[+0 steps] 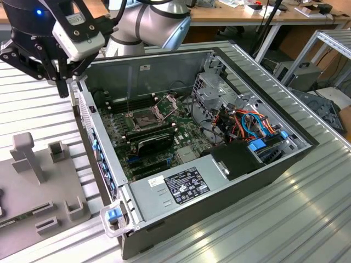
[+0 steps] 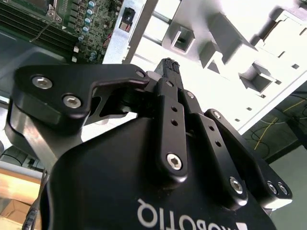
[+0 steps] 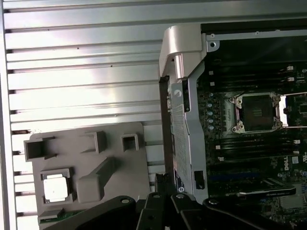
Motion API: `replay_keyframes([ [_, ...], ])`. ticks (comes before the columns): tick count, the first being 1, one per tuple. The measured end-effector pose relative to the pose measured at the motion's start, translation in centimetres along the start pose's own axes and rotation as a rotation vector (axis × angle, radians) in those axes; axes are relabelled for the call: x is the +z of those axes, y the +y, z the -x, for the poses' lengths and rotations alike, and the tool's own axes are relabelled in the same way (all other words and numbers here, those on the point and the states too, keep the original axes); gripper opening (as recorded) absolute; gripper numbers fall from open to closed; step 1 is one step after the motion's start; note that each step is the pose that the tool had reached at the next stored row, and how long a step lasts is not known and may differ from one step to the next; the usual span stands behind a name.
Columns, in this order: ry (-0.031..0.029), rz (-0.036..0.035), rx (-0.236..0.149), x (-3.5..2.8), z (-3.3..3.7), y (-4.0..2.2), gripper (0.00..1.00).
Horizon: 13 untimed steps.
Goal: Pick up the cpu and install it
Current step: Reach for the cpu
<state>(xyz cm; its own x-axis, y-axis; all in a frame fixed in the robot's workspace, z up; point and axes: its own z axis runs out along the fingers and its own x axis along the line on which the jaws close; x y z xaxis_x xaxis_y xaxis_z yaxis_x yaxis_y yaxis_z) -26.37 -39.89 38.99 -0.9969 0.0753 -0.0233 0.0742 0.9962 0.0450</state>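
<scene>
The first wrist view gives the clearest look at the cpu [image 3: 55,188]. It lies flat in a square recess of the grey fixture [image 3: 103,143], metal top up and edges square to the recess walls (being square, it has no long axis to speak of). The same view looks straight into the bare socket [image 3: 256,112] on the motherboard, well apart from the cpu, with long black memory slots [image 3: 249,148] running alongside it.

The exterior view adds the wider layout. The open computer case [image 1: 285,159] lies on the ribbed metal bench [image 1: 263,230], and the fixture is beside it toward the exterior view's left. The socket frame [image 1: 167,101] stands hinged up. The gripper [image 1: 63,87] hangs above the case's edge on that left side, over the strip between case and fixture, touching neither.

The second wrist view looks along the gripper's black linkages to the fingertips [image 2: 169,64], which are together with nothing between them.

As for writing, a black label [image 1: 186,185] with white print sits on the grey cover inside the case, and white lettering runs across the gripper body in the second wrist view.
</scene>
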Motion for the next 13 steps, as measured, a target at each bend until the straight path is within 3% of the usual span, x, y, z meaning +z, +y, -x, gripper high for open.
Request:
replay_keyframes([
  [13, 0.0, 0.0, 0.0, -0.03, -2.32, -0.17, 0.11],
])
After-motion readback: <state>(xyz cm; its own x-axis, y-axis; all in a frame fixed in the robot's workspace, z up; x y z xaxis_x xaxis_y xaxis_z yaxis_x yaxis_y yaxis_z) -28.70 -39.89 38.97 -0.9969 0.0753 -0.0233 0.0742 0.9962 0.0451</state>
